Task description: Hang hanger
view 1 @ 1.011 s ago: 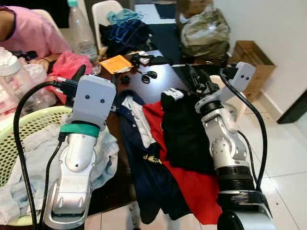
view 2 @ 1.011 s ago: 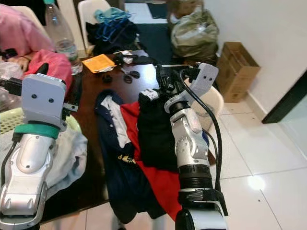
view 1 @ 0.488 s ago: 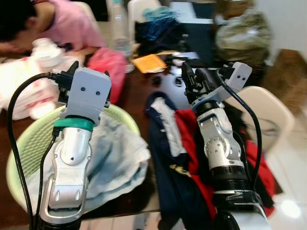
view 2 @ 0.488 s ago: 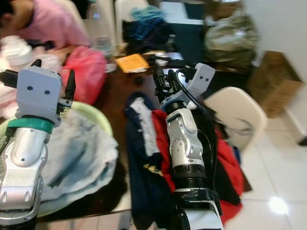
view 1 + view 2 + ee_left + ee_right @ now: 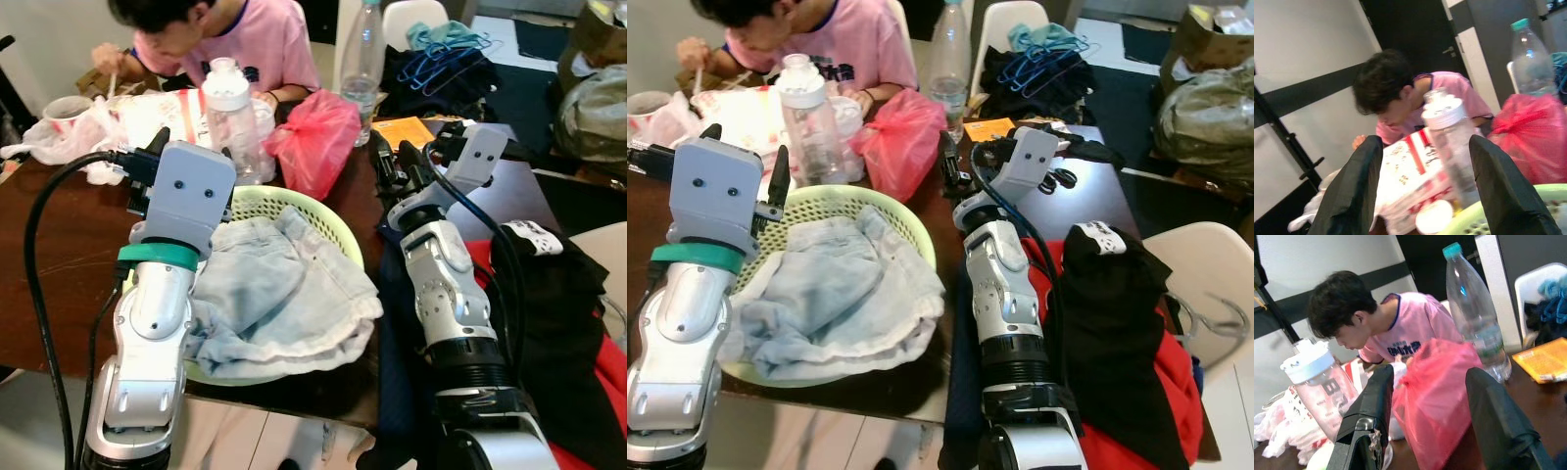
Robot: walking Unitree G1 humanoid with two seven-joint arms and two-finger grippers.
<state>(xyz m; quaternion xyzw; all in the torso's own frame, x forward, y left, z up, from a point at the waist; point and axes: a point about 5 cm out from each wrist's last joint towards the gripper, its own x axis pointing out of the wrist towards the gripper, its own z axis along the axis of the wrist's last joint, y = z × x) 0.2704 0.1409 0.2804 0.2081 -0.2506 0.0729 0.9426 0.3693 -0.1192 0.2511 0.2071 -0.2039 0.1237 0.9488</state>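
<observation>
Above the worktop [image 5: 59, 255], the view has swung left; both hands, left hand [image 5: 1420, 191] and right hand [image 5: 1432, 423], remain released, hangers [image 5: 1043, 49] far off.

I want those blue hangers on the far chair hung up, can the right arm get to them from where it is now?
Probably not. The blue hangers lie on a chair beyond the table, well past the open right gripper, with a red bag and bottle nearby.

A green basket [image 5: 323, 217] holding pale denim shorts [image 5: 284, 294] sits near the tabletop's front edge. Behind it stand a red plastic bag [image 5: 315, 140] and two clear bottles; a person in pink sits at the far edge.
</observation>
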